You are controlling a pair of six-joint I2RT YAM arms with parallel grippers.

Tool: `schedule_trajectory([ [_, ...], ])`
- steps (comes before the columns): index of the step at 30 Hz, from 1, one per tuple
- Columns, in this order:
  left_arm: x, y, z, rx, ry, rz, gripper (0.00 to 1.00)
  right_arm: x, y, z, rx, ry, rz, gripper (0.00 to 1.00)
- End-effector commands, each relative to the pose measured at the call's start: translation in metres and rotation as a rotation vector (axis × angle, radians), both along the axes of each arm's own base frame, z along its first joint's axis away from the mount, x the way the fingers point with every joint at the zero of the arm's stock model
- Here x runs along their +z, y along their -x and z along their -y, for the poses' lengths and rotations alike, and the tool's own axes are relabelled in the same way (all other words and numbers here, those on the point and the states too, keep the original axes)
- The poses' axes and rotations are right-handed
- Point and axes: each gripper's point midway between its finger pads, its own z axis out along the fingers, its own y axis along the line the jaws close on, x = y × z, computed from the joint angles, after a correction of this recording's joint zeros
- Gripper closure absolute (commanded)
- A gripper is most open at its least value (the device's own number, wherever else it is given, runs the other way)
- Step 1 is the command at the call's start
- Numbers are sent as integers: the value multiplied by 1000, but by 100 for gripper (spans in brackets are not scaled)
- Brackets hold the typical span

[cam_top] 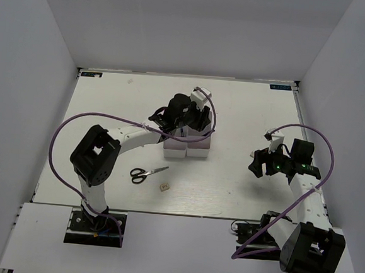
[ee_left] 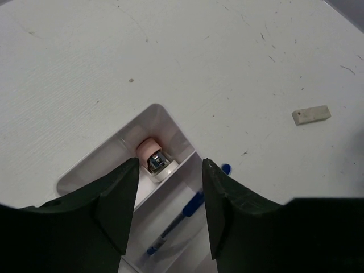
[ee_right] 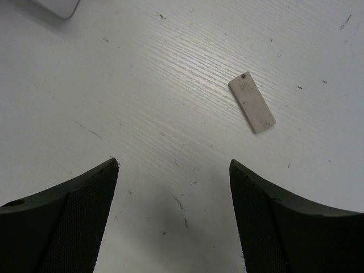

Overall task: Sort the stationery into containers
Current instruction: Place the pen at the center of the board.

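The white bins [cam_top: 186,151] stand mid-table. My left gripper [cam_top: 193,123] hovers right over them, open and empty. In the left wrist view my left gripper [ee_left: 170,165] frames two compartments of the bins [ee_left: 102,162]. A pink-ended round item [ee_left: 152,156] stands in the far one and a blue pen [ee_left: 176,224] lies in the nearer one. The white eraser [ee_left: 311,115] lies on the table beyond. My right gripper [cam_top: 256,162] is open and empty, low over the table [ee_right: 173,165], with the eraser [ee_right: 252,102] just ahead of it. Black-handled scissors [cam_top: 146,173] and a beige block [cam_top: 164,187] lie near the front. The dark slim pen is hidden.
White walls enclose the table [cam_top: 248,110] on the left, back and right. A purple cable [cam_top: 62,133] loops beside the left arm and another [cam_top: 321,144] over the right arm. A corner of the bins [ee_right: 60,7] shows at the top left of the right wrist view.
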Motion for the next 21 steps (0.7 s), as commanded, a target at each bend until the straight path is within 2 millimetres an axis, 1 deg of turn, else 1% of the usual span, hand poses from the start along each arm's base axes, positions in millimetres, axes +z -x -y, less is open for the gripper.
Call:
schedule_trajectory([
  [1,54,7,5,-23,53,90,41,4,-3,-1,11,-5,29,19],
  [2,57,10,7,-29,52,94,41,5,-3,0,11,-4,32,17],
  [3,64,13,9,-35,61,104,41,6,-4,-1,20,-1,37,17],
  [4,72,16,10,-40,70,116,47,6,-5,0,19,2,38,17],
  [5,76,25,16,-57,64,125,55,6,-7,2,15,11,44,17],
  [6,87,30,15,-59,74,141,65,8,-11,4,22,28,61,23],
  [7,92,36,16,-61,70,140,79,4,-15,6,22,37,44,28],
  [8,105,46,12,-54,67,150,100,6,-21,12,12,59,45,33],
  [9,104,58,12,-63,40,131,100,-7,-20,13,38,72,-11,43],
  [10,106,62,7,-42,23,124,100,4,-32,18,40,94,11,48],
  [11,128,76,-1,-23,45,140,100,2,-33,19,50,102,-4,51],
  [12,106,88,-15,15,-30,51,100,-14,-29,21,102,119,-65,51],
  [13,104,97,-22,49,-25,-6,97,-12,-34,23,113,132,-64,50],
  [14,121,106,-38,85,5,-20,65,-9,-38,25,125,141,-64,47],
  [15,92,118,-68,179,-94,-144,51,-19,-42,29,154,168,-81,42],
  [16,93,128,-81,220,-81,-183,44,-18,-49,32,161,189,-60,33],
  [17,89,138,-105,272,-124,-207,32,-23,-51,34,184,204,-56,29],
  [18,79,152,-124,309,-141,-251,25,-24,-59,37,196,228,-30,25],
  [19,62,161,-137,331,-178,-278,23,-26,-62,38,212,239,-21,21],
  [20,41,171,-155,361,-237,-310,20,-25,-66,38,240,257,-4,20],
  [21,51,179,-168,387,-186,-297,18,-33,-68,38,265,256,-18,19],
])
